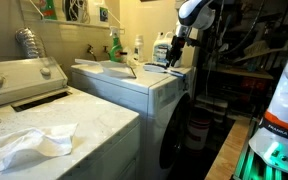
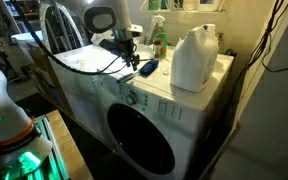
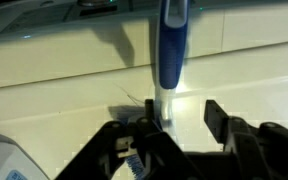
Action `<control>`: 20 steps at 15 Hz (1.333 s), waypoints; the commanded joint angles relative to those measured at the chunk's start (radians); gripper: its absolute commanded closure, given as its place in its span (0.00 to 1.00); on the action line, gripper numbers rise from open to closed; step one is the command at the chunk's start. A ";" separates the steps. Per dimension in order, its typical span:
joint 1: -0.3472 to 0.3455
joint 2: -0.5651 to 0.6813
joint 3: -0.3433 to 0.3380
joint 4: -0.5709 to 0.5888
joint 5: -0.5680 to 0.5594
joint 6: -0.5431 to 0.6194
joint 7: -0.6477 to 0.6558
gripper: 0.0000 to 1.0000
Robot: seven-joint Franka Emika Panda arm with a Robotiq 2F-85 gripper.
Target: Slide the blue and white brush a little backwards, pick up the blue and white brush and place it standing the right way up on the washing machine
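on the washer [image 2: 79, 60] top, just under the claw [image 3: 179, 125], the brush [image 3: 171, 50] lies flat. its long axis runs straight ahead from the jaws (blue handle far out, white end between them). the jaws stand apart, gripping nothing, with the brush nearer one finger than the other. any backward slide would likely run along that axis. the jug [image 2: 194, 60] stands off to the claw's side.

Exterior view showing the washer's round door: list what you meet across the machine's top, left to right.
robot fingers → blue and white brush → white detergent jug
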 commanded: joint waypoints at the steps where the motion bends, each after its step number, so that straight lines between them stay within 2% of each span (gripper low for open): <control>1: 0.006 0.061 -0.012 0.036 0.037 0.010 -0.020 0.45; 5: -0.003 0.111 -0.003 0.064 0.031 0.008 0.005 0.47; 7: -0.005 0.129 0.000 0.075 0.032 0.002 0.011 0.52; 8: -0.006 0.138 0.001 0.081 0.029 0.000 0.016 0.58; 9: -0.007 0.146 0.003 0.086 0.027 -0.001 0.019 0.57; 10: -0.009 0.154 0.004 0.091 0.020 -0.008 0.034 0.69; 11: -0.010 0.160 0.005 0.095 0.006 -0.013 0.052 0.69; 14: -0.014 0.158 0.009 0.092 -0.037 -0.030 0.124 0.98; 15: -0.014 0.151 0.010 0.084 -0.054 -0.031 0.145 1.00; 17: -0.014 0.133 0.013 0.064 -0.091 -0.036 0.187 0.96; 20: -0.012 0.096 0.021 0.027 -0.161 -0.050 0.223 0.96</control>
